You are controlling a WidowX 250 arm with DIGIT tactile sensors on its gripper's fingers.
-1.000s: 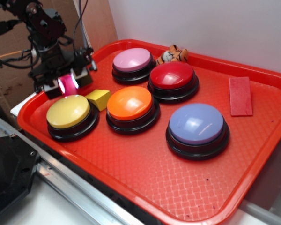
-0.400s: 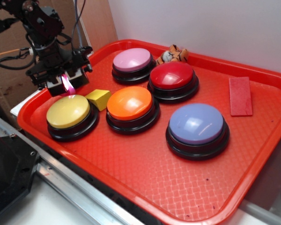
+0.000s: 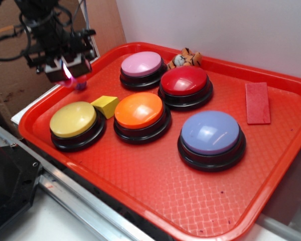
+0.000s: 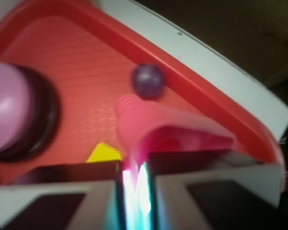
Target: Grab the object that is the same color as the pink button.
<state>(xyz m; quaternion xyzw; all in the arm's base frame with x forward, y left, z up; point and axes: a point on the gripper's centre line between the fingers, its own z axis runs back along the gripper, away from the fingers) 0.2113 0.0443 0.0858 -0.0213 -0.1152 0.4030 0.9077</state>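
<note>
The pink bolt toy [image 4: 149, 125] is clamped in the pincer [image 3: 66, 71], its ribbed shaft poking out past the fingertips, lifted clear of the red tray [image 3: 155, 175]. Just beyond its tip lies a small purple ball [image 4: 148, 81]. The pink button [image 3: 141, 64] sits off to one side, the yellow block [image 3: 106, 105] beneath.

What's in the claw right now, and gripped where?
The claw holds the pink bolt toy by its flat head end; the ribbed shaft sticks out toward the purple ball.

Purple ball [image 4: 148, 81] near yellow block [image 3: 106, 105] on tray [image 3: 155, 191]
</note>
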